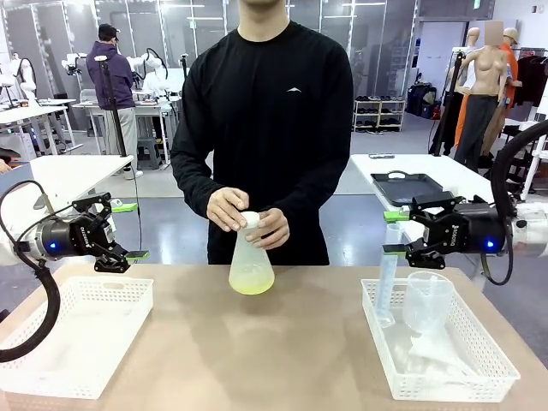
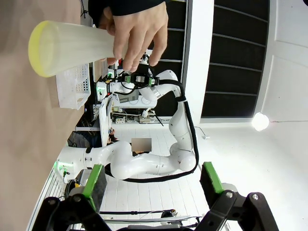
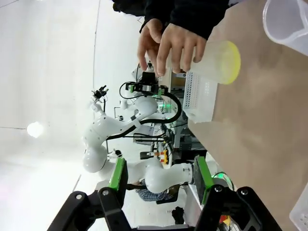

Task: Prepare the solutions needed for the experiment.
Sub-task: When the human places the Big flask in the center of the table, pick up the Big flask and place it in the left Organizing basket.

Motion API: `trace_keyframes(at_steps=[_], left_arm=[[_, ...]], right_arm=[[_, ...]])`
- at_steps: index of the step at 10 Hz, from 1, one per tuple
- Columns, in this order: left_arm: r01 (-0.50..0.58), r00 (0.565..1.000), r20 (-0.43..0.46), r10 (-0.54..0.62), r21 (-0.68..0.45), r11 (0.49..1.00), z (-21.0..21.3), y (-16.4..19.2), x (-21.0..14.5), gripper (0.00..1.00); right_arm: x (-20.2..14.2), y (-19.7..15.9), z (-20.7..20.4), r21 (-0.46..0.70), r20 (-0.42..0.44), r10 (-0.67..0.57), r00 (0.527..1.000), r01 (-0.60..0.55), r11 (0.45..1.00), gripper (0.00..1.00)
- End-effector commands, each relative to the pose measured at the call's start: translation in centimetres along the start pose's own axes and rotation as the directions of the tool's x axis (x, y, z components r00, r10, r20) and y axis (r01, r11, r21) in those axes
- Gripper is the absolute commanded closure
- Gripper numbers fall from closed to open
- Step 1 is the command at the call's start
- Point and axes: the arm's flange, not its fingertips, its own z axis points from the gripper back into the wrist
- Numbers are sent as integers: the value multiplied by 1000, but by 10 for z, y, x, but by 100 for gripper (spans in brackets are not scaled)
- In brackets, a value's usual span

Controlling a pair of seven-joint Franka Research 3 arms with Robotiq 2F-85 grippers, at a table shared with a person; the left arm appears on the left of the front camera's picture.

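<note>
- the flask (image 1: 251, 261) is held upright just above the far middle of the table (image 1: 317, 351), just in front of the person.
- the solution (image 1: 251, 283), pale yellow-green, lies as a shallow layer at the bottom of the flask.
- one hand (image 1: 227, 208) of the person is over the top, where a white cap (image 1: 250, 220) sits, and the other hand (image 1: 272, 229) holds the neck; i cannot tell if the cap goes on or comes off.
- the left gripper (image 1: 130, 230) hovers above the left basket (image 1: 51, 377), with its jaws spread wide and nothing between them.
- the right gripper (image 1: 395, 233) hovers above the right basket (image 1: 445, 396), with its fingers apart, and it pinches nothing.
- in the right basket stand a clear cylinder (image 1: 390, 278) and a clear beaker (image 1: 426, 300), both untouched; i see no liquid in them.
- i judge the task is at an early or middle point: a little solution is ready in the flask, and the robot's part is not yet begun.
- what is left seems to be taking the labware and measuring or pouring.
</note>
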Motion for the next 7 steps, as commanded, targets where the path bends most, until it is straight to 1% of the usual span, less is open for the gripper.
trace_keyframes(at_steps=[1,3,5,6,7], left_arm=[[10,1000,-1,-10,-1,1000,0,-2,-1,0],[10,1000,-1,-10,-1,1000,0,-2,-1,0],[10,1000,-1,-10,-1,1000,0,-2,-1,0],[10,1000,-1,-10,-1,1000,0,-2,-1,0],[10,1000,-1,-10,-1,1000,0,-2,-1,0]], right_arm=[[9,0,-2,38,-20,-21,1000,22,999,30],[10,0,-4,36,-28,-27,999,28,999,30],[10,2,-7,1,-33,-65,997,65,998,30],[6,-5,-5,23,-30,-23,999,23,999,30],[6,-5,-5,23,-30,-23,999,23,999,30]])
